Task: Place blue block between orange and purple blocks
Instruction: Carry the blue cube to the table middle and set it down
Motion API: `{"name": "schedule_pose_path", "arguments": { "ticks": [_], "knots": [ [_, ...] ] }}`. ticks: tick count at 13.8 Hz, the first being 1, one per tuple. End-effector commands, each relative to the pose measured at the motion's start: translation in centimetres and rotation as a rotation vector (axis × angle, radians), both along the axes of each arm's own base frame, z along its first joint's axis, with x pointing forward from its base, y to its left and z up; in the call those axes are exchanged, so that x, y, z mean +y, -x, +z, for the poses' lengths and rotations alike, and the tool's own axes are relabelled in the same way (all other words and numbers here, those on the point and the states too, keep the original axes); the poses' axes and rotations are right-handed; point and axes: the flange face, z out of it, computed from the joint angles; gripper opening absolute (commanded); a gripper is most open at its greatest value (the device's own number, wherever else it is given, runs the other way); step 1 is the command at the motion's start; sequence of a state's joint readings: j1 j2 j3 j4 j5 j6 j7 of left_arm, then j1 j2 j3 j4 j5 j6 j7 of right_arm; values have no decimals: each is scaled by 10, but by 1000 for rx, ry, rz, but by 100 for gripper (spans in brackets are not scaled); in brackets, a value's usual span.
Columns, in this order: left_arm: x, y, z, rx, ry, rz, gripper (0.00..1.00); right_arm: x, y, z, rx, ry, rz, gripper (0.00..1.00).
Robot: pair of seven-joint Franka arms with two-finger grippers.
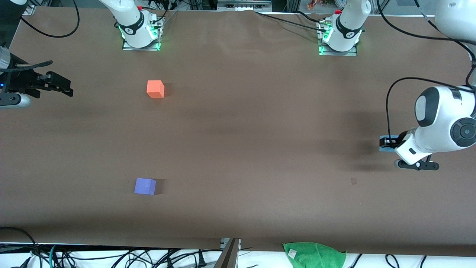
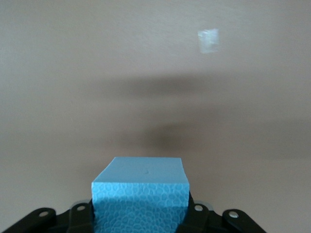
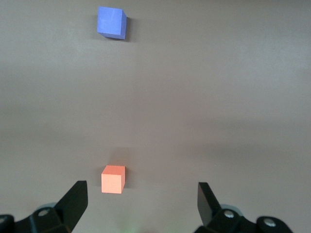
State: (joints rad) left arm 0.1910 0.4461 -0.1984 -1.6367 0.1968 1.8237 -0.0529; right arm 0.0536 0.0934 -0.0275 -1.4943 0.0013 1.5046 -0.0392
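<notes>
Purple block (image 1: 145, 186) nearest, blue block (image 2: 140, 194) clamped in left claw (image 2: 140, 213), right claw (image 3: 141, 199) apart.

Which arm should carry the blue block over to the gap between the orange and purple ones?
Left: its claw is shut on the blue block; the right claw waits open, empty.

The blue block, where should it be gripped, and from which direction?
Grip the blue block across two opposite flat side faces, coming down from above: it is a small cube held above the table, with parallel sides. The left gripper already does this, jaws shut on its sides. The right gripper waits open.
</notes>
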Motion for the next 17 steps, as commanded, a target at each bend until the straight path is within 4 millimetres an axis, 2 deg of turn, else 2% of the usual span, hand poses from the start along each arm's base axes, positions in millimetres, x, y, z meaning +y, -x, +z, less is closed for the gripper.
{"name": "schedule_pose_path", "arguments": {
  "ticks": [1, 3, 5, 6, 8, 9, 11, 13, 15, 17],
  "knots": [
    [-72, 6, 26, 35, -34, 38, 28, -3, 0, 3, -5, 0, 2, 100],
    [-145, 19, 40, 21, -16, 25, 29, -3, 0, 3, -6, 0, 2, 100],
    [-216, 34, 47, -7, 15, 29, 29, -3, 0, 3, -6, 0, 2, 100],
    [-257, 43, 49, -40, 49, 14, 29, -3, 0, 3, -6, 0, 2, 100],
    [-331, 67, 36, -66, 68, 37, 28, -3, -1, 2, -8, 0, 2, 100],
    [-360, 77, 26, -84, 70, 98, 28, -3, -1, 3, -9, 0, 2, 100],
    [-419, 99, -5, -107, 101, 112, 27, -3, -1, 3, -11, 0, 2, 100],
    [-446, 108, -42, -140, 99, 82, 27, -3, -2, 2, -11, 0, 2, 100],
    [-477, 118, -75, -167, 160, 170, 27, -3, -2, 1, -9, 0, 2, 100],
    [-494, 130, -106, -221, 130, 162, 27, -3, -2, 0, -8, 1, 4, 100]
  ]
}}
